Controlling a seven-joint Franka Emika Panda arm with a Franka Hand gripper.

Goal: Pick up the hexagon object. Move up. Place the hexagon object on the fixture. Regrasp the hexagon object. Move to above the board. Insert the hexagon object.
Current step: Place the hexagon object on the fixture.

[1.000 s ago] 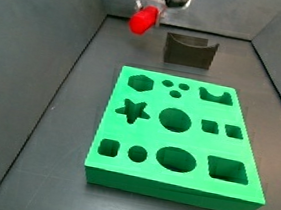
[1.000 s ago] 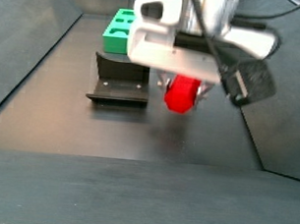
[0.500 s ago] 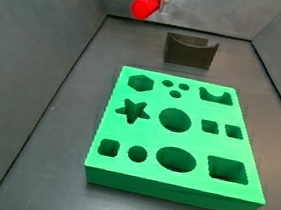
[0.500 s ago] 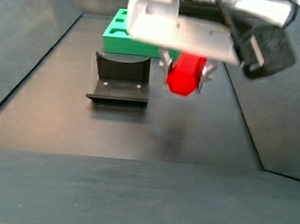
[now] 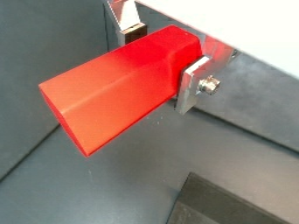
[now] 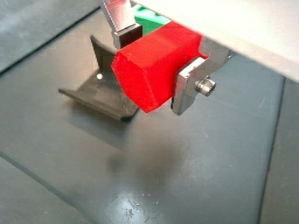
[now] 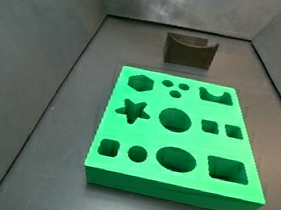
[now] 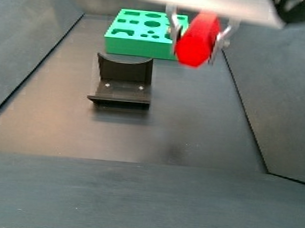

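One pincer (image 6: 156, 54) higher (gripping hexagon object (image 6: 158, 66))

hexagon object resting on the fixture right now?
No, the hexagon object hangs clamped in the gripper, in the air, apart from the fixture.

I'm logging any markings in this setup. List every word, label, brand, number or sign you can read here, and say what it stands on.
None: no readable text in any view.
Red peg, held in the gripper above the floor: plain.
Green board: only shaped holes.
Dark fixture: unmarked.
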